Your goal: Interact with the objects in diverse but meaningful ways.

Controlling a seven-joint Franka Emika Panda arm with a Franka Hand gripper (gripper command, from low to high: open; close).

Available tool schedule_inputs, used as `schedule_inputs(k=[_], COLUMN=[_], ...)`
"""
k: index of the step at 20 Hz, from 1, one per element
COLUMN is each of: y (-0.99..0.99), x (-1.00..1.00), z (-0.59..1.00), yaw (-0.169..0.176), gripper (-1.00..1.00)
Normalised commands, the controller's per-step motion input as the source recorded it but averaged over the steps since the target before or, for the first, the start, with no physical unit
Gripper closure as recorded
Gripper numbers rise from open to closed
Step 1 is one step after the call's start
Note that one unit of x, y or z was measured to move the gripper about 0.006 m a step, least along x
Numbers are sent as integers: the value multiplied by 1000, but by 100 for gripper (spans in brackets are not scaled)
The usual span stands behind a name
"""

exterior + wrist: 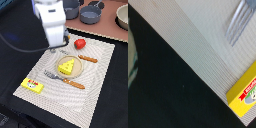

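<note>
My arm (51,20) hangs over the far edge of the placemat (100,65), toward the exterior view's left. Fingers aren't visible in either view, so I can't tell if my gripper is spread or closed, or whether it's holding anything.

On the mat:
- 1 plate (59,71), roughly centre, with 1 yellow holed cheese wedge (67,65) lying on it.
- 1 red fruit (80,43) at the far edge, just beside my arm on the exterior view's right.
- 1 yellow box with red marks (32,85) at the near corner on the exterior view's left, well apart from the plate.
- 1 fork (62,79) with an orange handle, lying just in front of the plate.
- 1 more orange-handled utensil (87,59) beyond the plate; blade or tip too blurred to identify.

Wrist view: box corner, fork tines and mat edge against the black table (173,95).

Off the mat, on the brown surface (107,29) behind: 2 grey pots (91,14), side by side, plus 1 pale bowl (123,16) cut off at the frame edge.
</note>
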Motion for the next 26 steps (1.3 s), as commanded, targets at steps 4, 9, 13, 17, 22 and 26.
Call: schedule_inputs(k=[4, 9, 13, 17, 22, 26], y=[-982, -872, -574, -253, -172, -221], x=[-2, -31, 16, 161, 403, 394], z=[-303, -135, 0, -4, 0, 0], yaw=[-28, -47, -83, -96, -150, -119], gripper=[-100, -100, -100, -100, -100, -100])
